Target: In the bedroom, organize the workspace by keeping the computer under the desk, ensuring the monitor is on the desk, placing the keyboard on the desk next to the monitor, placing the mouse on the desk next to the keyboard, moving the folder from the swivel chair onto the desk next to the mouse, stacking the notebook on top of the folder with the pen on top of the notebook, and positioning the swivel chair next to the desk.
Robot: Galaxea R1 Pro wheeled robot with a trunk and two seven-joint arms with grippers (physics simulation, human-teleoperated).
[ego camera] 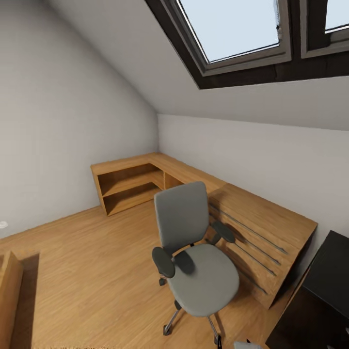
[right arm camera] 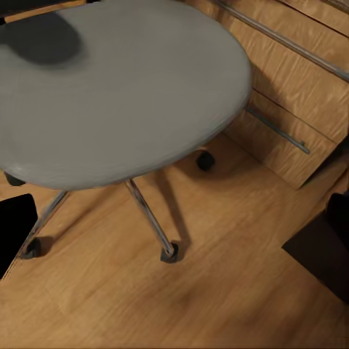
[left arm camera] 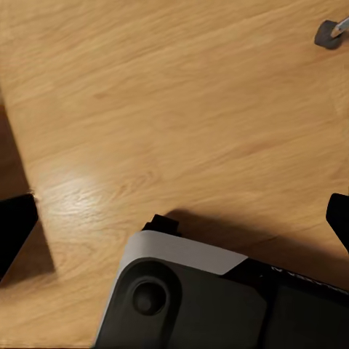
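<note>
Left gripper [left arm camera: 174, 218]: two dark fingertips at opposite edges of its wrist view, spread wide, nothing between them; points down at bare wood floor [left arm camera: 145, 94] above the robot's own base [left arm camera: 203, 298]. One castor [left arm camera: 329, 33] sits in the far corner.

Right gripper [right arm camera: 174, 218]: fingertips likewise at the frame edges, wide apart, empty; hangs over the floor just beside the swivel chair [ego camera: 196, 257].

One swivel chair, seat bare, chrome legs on castors, standing close against a light wooden dresser [ego camera: 261, 232]. One black desk [ego camera: 329, 276] corner at head view's lower right. One low wooden shelf unit [ego camera: 128, 186] in the bedroom corner, two skylights [ego camera: 232, 29] above.
</note>
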